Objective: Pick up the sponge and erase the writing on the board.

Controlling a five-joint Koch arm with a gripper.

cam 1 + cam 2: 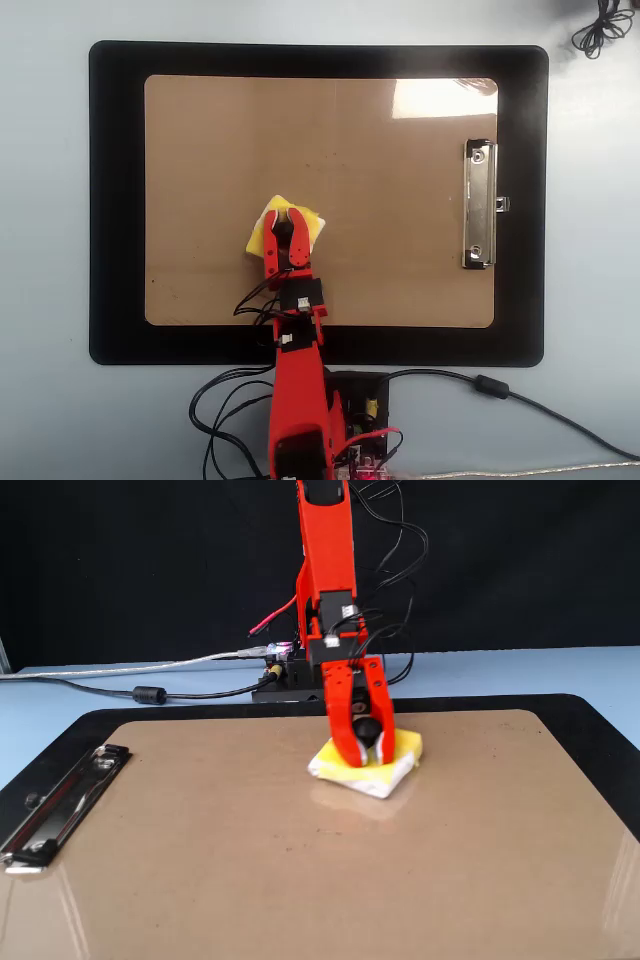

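Square yellow sponge (372, 761) on smooth brown board (300, 860), tool (368, 748) around knob.

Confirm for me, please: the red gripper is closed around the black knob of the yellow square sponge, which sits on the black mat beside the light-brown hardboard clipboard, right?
Not quite. The yellow square sponge sits on the light-brown hardboard clipboard itself, not on the black mat, as the overhead view shows. The red gripper is indeed closed around its black knob.

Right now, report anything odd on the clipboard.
Nothing is damaged or spilled. The square yellow sponge sits skewed to the light-brown hardboard clipboard's edges, the red gripper closed on its black knob. No pen mark shows.
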